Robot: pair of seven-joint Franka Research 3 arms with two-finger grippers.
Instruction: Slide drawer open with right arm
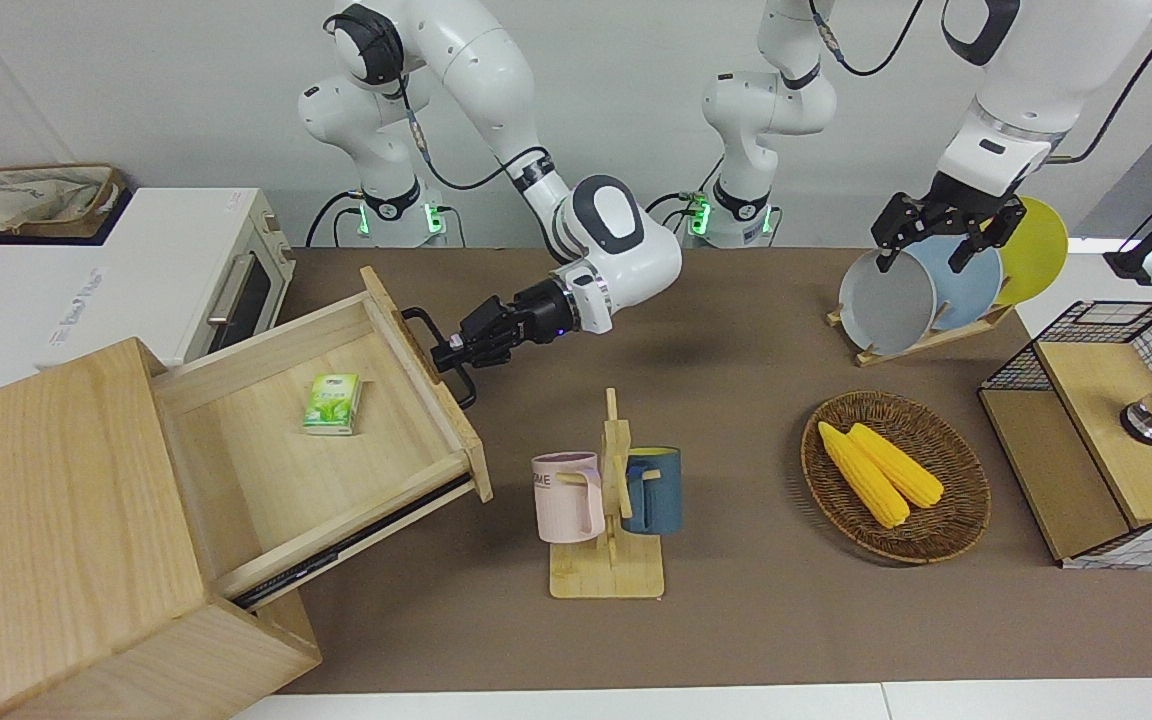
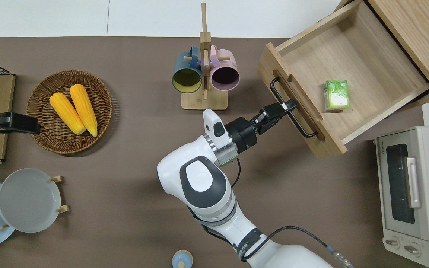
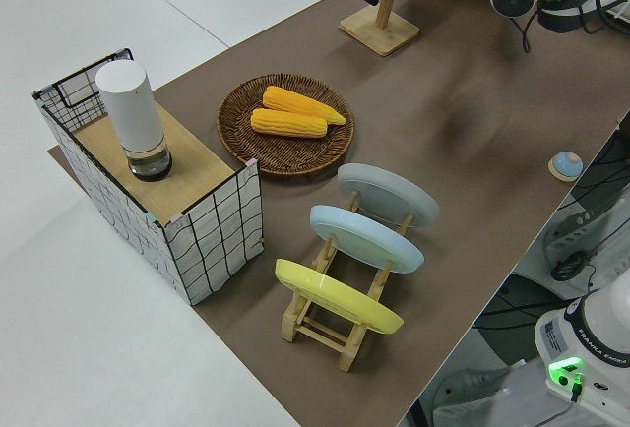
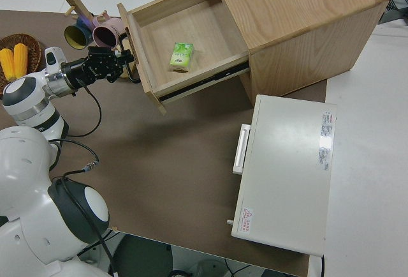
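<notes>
The light-wood drawer [image 1: 406, 440] [image 2: 307, 130] [image 4: 197, 41] stands pulled far out of the pale wooden cabinet [image 1: 46, 520] [image 2: 415, 33] [image 4: 299, 22] at the right arm's end of the table. A small green box [image 1: 333, 404] [image 2: 336, 95] [image 4: 182, 57] lies in it. My right gripper [image 1: 450, 350] [image 2: 287, 107] [image 4: 124, 63] is shut on the drawer's black bar handle [image 1: 441, 358] [image 2: 292, 119] near its middle. The left arm is parked, its gripper [image 1: 936, 235] up in the air.
A mug stand [image 1: 608, 500] [image 2: 204, 67] with a pink and a blue mug is close to the drawer front. A white toaster oven [image 1: 186, 280] [image 2: 412, 193] stands nearer the robots than the cabinet. A basket of corn [image 1: 894, 475], a plate rack [image 1: 926, 290] and a mesh box [image 1: 1106, 430] are at the left arm's end.
</notes>
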